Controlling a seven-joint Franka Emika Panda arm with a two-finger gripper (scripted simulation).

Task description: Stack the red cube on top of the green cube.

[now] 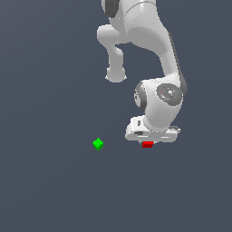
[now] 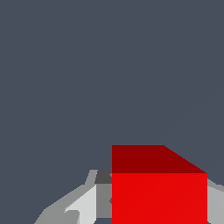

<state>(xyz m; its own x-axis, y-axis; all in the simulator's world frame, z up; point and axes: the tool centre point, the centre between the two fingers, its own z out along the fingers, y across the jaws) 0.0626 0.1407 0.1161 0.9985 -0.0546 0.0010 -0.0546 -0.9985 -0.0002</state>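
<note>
The red cube (image 1: 147, 145) sits right under the white hand, between the fingers of my gripper (image 1: 148, 142). In the wrist view the red cube (image 2: 159, 192) fills the space between the two grey fingers (image 2: 103, 194), and both fingers lie flush against its sides. The gripper (image 2: 159, 212) is shut on it. I cannot tell whether the cube rests on the floor or hangs just above it. The green cube (image 1: 97, 144) stands corner-on as a diamond on the floor, well off toward the exterior view's left of the gripper. It does not show in the wrist view.
The plain dark grey floor (image 1: 54, 190) lies all around both cubes. The arm's white links (image 1: 149, 27) rise above and behind the gripper.
</note>
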